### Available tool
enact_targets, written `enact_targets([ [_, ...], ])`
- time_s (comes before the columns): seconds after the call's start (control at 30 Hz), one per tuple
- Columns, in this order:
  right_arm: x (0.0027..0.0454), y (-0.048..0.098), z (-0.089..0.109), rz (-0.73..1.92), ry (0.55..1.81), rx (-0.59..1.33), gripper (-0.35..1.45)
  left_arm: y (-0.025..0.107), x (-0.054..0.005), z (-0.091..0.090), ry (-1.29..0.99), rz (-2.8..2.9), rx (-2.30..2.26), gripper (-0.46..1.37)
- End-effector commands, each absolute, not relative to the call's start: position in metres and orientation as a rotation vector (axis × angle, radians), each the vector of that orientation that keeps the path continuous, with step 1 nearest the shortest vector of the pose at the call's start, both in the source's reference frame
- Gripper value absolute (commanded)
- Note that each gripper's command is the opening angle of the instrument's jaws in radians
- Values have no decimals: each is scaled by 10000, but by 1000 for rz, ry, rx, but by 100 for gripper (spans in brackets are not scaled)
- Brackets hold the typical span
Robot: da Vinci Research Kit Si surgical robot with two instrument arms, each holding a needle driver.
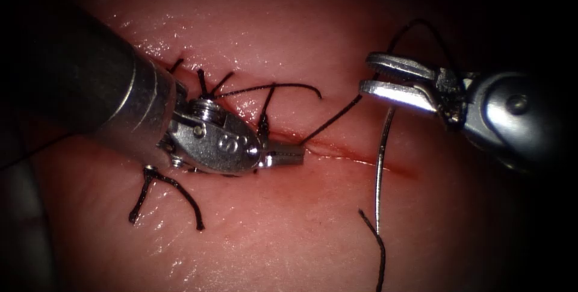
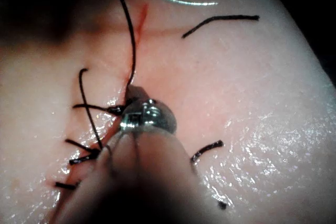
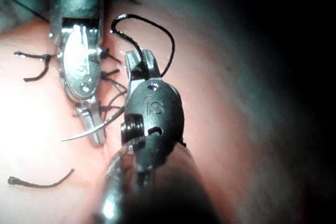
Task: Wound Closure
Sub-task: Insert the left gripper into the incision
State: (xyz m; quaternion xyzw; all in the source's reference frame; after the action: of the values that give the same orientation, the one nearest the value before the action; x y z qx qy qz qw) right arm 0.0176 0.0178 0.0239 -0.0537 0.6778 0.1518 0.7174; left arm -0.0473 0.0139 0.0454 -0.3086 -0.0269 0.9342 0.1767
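Note:
The cut (image 1: 361, 159) runs across the tissue (image 1: 271, 244) from upper left to lower right. My left tool (image 1: 292, 155) has its tip down on the cut, jaws shut on the thread (image 1: 331, 120). That thread rises straight to my right tool (image 1: 365, 74), whose jaws are parted around it, and a slack loop (image 1: 421, 22) arcs above them. The left wrist view has the left tool (image 2: 134, 92) and the right wrist view the right tool (image 3: 143, 56). The curved needle (image 1: 379, 171) is in neither tool. It lies below the right jaws, across the cut's right end.
Tied stitches with short cut ends (image 1: 168, 189) sit along the left part of the cut, beside and under the left tool's wrist. A loose thread end (image 1: 376, 250) lies near the needle's lower tip. Red fluid lines the cut.

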Motion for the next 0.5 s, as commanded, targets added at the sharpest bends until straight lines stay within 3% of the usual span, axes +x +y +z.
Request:
enact_targets([
  [0.03, 176, 178, 239, 340, 1499, -122, -35, 140, -473, 456, -83, 2651, -861, -35],
  [0.5, 182, 168, 240, 334, 1502, -126, -35, 148, -482, 467, -62, 2695, -725, -35],
])
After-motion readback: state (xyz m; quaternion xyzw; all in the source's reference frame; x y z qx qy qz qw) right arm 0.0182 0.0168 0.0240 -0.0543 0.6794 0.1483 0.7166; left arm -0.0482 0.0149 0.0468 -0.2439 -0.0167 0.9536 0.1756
